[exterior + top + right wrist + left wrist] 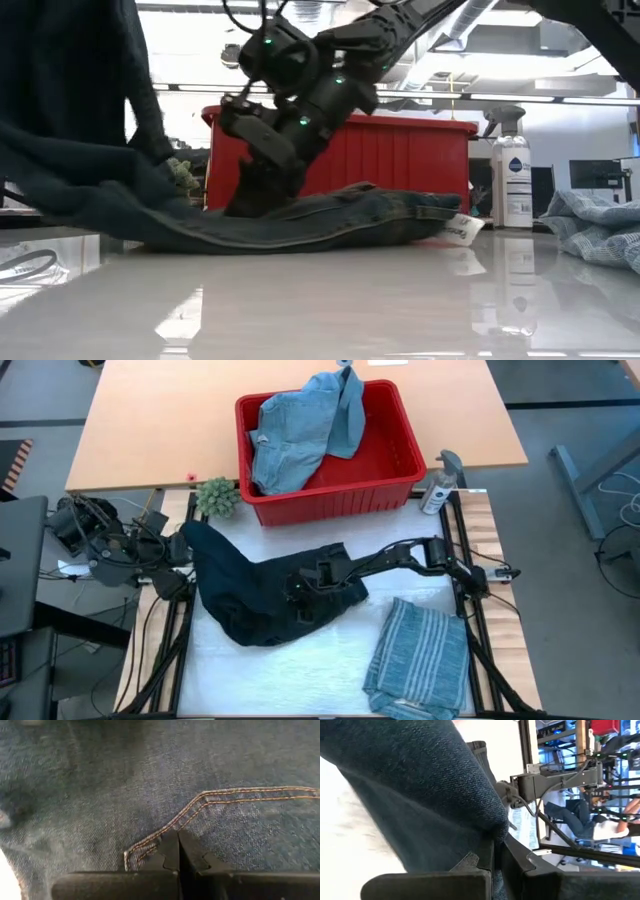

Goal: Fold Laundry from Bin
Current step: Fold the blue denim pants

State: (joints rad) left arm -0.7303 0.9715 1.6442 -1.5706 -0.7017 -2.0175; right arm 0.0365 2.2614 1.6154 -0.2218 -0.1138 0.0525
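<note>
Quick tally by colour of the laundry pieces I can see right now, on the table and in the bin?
Dark navy: 1, the trousers on the table, held by the left gripper.
Blue-grey striped: 1, the towel, folded on the table.
Light blue: at least 1, the denim in the bin; pieces overlap, so I cannot separate more.
Total: 3 counted.

Dark navy trousers (pixel 250 595): heavy matt denim, twill weave, orange-tan seam stitching. Striped towel (pixel 420 658): soft crumpled blue-grey woven cloth. Light blue pieces (pixel 300 430): faded denim. Bin (pixel 400 455): smooth glossy red plastic. Work surface (pixel 330 300): white, glossy, reflective. Far table (pixel 150 420): matt pale wood. Spray bottle (pixel 438 488): clear plastic.
</note>
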